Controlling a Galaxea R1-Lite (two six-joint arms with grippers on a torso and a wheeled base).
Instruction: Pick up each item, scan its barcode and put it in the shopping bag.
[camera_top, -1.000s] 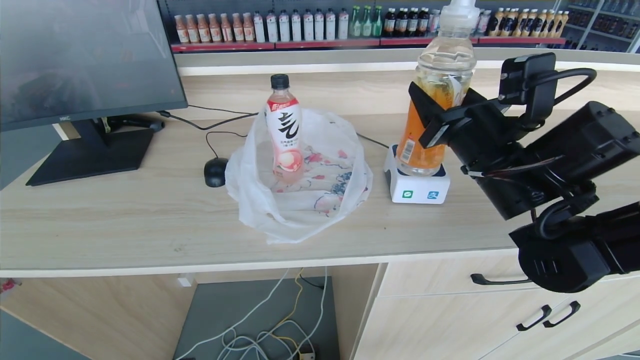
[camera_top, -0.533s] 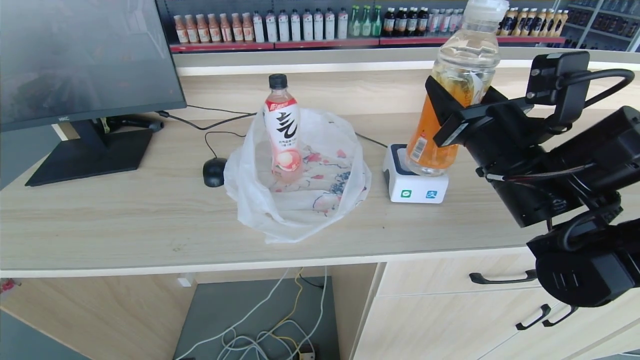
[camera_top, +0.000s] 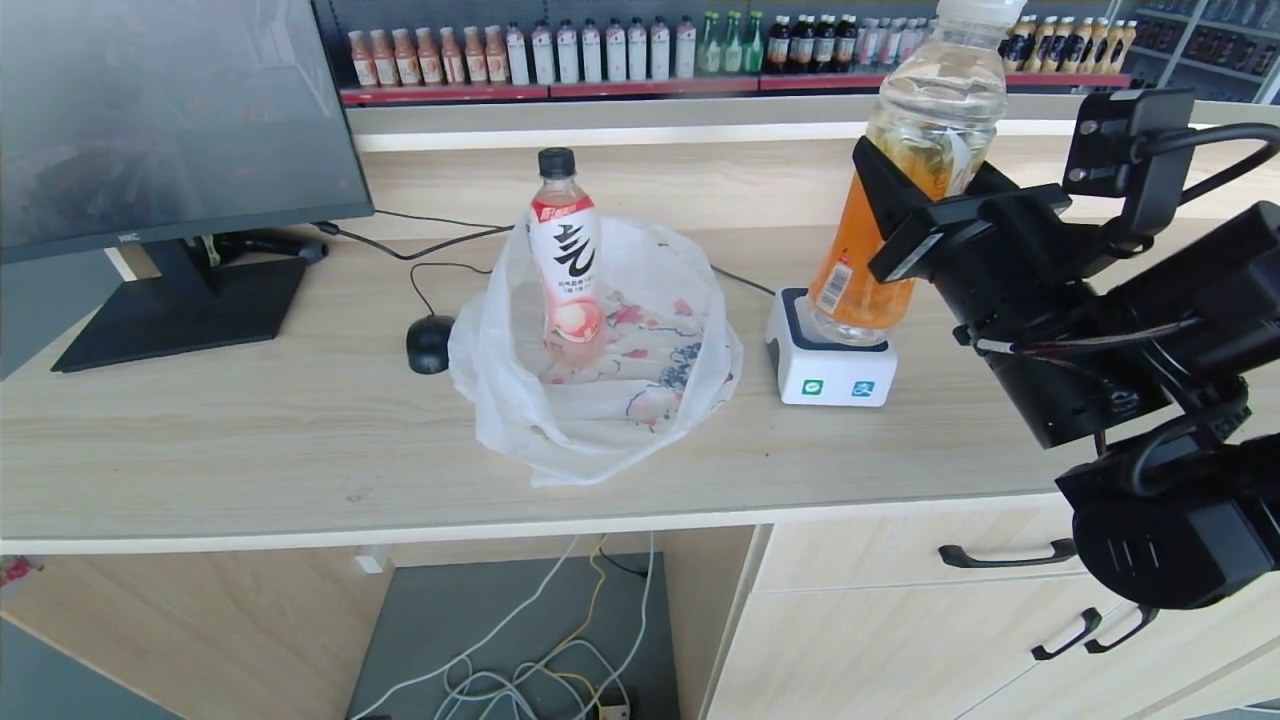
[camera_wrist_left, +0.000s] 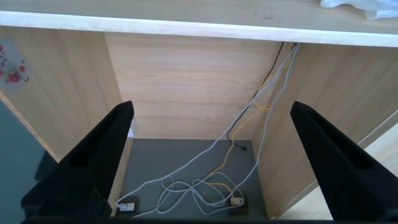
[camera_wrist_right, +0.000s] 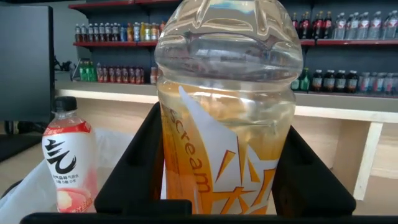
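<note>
Left gripper: low, in front of the counter's open bay, fingers spread wide with nothing between them. Past it, loose cables lie on the grey floor of the bay. Light wood drawers with black handles sit to the right of that bay.

Right gripper: raised over the right part of the counter, jaws clamped on the middle of the orange drink bottle. The bottle is tilted, cap end leaning to the right and away from the robot. Liquid is orange in the lower part, paler towards the shoulder. A barcode patch on its lower side faces the head camera. Its base is directly over the top face of the white scanner (touching or just clear of it, I cannot tell).

Shopping bag: white plastic, open and slumped on the counter just left of the scanner, not touching it. A pink bottle with a black cap stands upright inside it.

Black mouse: beside the bag's left edge, its cord running back across the counter.

Monitor: far left, dark screen, on a flat black stand.

Beyond the counter's raised back ledge, shelves hold rows of drinks bottles.
</note>
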